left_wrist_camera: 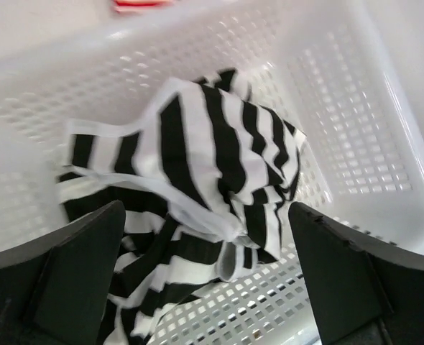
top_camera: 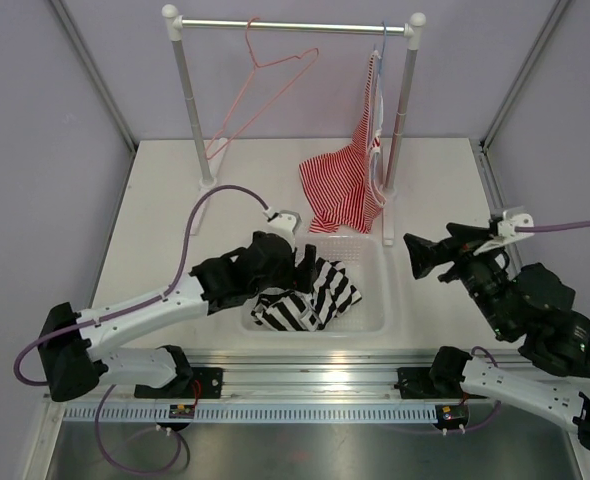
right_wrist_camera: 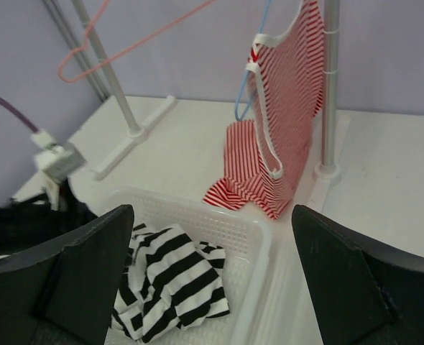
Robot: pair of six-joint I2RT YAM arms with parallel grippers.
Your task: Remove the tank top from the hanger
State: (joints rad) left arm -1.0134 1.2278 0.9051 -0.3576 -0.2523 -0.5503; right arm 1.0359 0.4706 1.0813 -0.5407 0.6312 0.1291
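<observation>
My left arm reaches from lower left to mid-frame, its gripper [top_camera: 310,268] spread wide just above the tank top [top_camera: 310,302], pinching nothing. That top, soft crumpled fabric in bold black-and-white stripes, lies in the perforated white plastic basket [top_camera: 372,250]. My right gripper [top_camera: 420,256], mid-right, is bent toward the basket and spread too, holding nothing. The thin pink wire hanger [top_camera: 265,90] hangs tilted on the rail [top_camera: 305,26], upper center.

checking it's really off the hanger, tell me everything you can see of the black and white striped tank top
The tank top is soft fabric with bold black and white stripes and white binding, crumpled in a loose heap inside the white perforated basket. It is off the pink hanger, which hangs bare on the rail. The open left gripper straddles it, gripping nothing.
</observation>
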